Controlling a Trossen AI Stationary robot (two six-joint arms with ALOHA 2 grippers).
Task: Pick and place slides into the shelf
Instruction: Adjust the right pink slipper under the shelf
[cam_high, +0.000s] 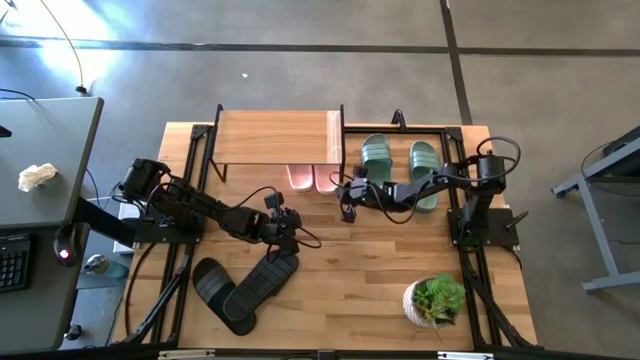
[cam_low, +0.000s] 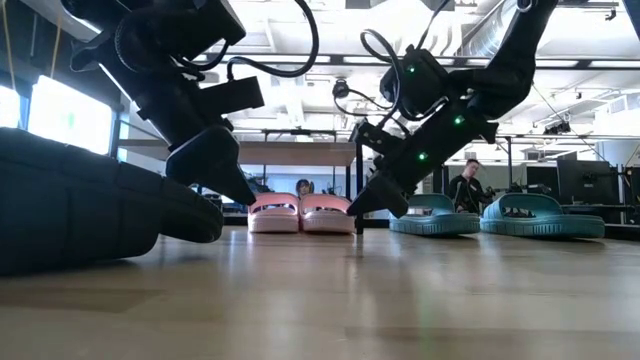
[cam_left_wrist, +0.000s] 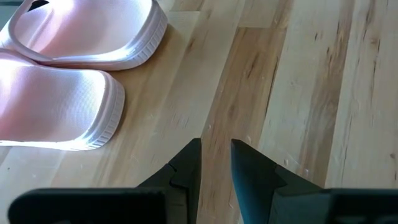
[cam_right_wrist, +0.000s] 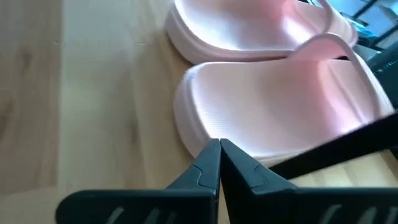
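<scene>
The pale pink slides (cam_high: 312, 178) lie side by side on the table, toes under the shelf (cam_high: 275, 135), heels sticking out toward the near edge. My right gripper (cam_right_wrist: 219, 144) is shut, low over the table, at the heel of the right pink slide (cam_right_wrist: 280, 106). My left gripper (cam_left_wrist: 216, 146) is narrowly open and holds nothing; it hovers just above the wood, a little nearer than the pink slides (cam_left_wrist: 74, 106). The black slides (cam_high: 245, 285) lie overlapping near the left near corner. The green slides (cam_high: 400, 165) sit soles down to the right of the shelf. My right gripper's shut fingertips stand at the heel rim (cam_right_wrist: 205, 134) of the right pink slide, slanting down from the table's right and near side. Whether they touch the rim cannot be told. The slide lies flat on the table.
A potted plant (cam_high: 435, 300) stands near the right near corner. Black metal frame rails run along both table sides. Bare wood lies between the right gripper and the near edge. A person shows in the room beyond the table in the low view.
</scene>
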